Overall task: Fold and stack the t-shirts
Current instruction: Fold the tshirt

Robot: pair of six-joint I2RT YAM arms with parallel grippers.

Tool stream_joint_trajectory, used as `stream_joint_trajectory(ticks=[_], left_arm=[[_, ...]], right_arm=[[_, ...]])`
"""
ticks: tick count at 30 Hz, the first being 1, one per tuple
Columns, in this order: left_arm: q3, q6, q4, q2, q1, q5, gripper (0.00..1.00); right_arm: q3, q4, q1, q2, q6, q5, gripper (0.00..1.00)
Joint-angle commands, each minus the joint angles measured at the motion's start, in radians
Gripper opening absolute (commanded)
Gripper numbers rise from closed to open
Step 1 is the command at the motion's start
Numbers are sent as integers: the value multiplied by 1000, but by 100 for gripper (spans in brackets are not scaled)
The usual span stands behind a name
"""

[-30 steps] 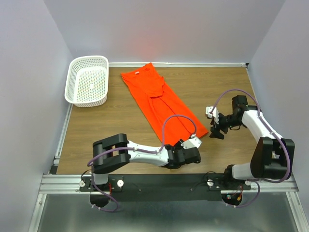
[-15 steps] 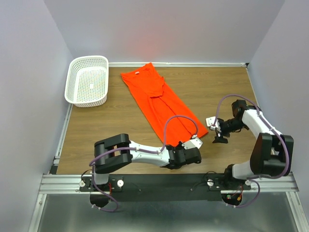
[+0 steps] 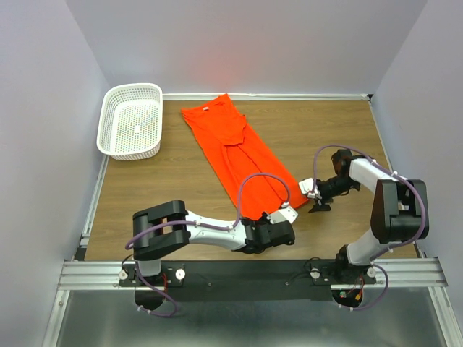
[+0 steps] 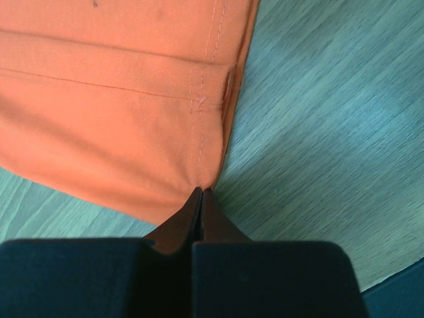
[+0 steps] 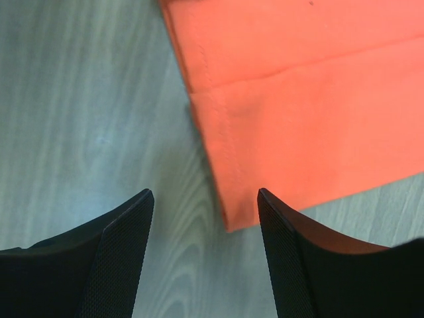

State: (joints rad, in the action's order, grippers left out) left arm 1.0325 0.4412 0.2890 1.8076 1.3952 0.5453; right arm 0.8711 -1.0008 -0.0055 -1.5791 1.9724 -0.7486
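The bright orange-red thin-fabric t-shirt lies stretched across the brown wooden table, one hem corner barely nipped in the closed left gripper, the right gripper gaping over the other, so it may slip free.

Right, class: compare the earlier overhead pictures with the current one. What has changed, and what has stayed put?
The right pincer swung in leftward to the near right hem corner of the t-shirt, open, with that corner between its fingers. The left pincer shifted slightly left, shut on the other hem corner. The t-shirt and white basket stayed put.
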Motion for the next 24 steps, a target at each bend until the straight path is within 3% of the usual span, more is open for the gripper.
stream_joint_trajectory(ticks=[1,10,11,18,19,20,24], left_arm=[[-52,-1,33,-13,-5,-56,0],[-86,-12,-2,-54,-5,-77,0],[-88,-12,-8,-56,-5,-82,0],[-107,10,-24,-94,-5,-96,0],[-111,10,-30,-100,-5,-102,0],[-120,10,-43,-105,-5,-113,0],[-138,1,-79,-136,-5,-157,0]], right_arm=[[28,60,4,-41,71,-41,71],[-14,198,68,-67,-6,40,59],[-15,208,85,-70,-29,52,52],[-44,249,116,-85,-55,144,26],[-50,249,116,-85,-53,152,18],[-58,252,114,-79,-50,156,1],[-87,245,116,-50,-59,173,1]])
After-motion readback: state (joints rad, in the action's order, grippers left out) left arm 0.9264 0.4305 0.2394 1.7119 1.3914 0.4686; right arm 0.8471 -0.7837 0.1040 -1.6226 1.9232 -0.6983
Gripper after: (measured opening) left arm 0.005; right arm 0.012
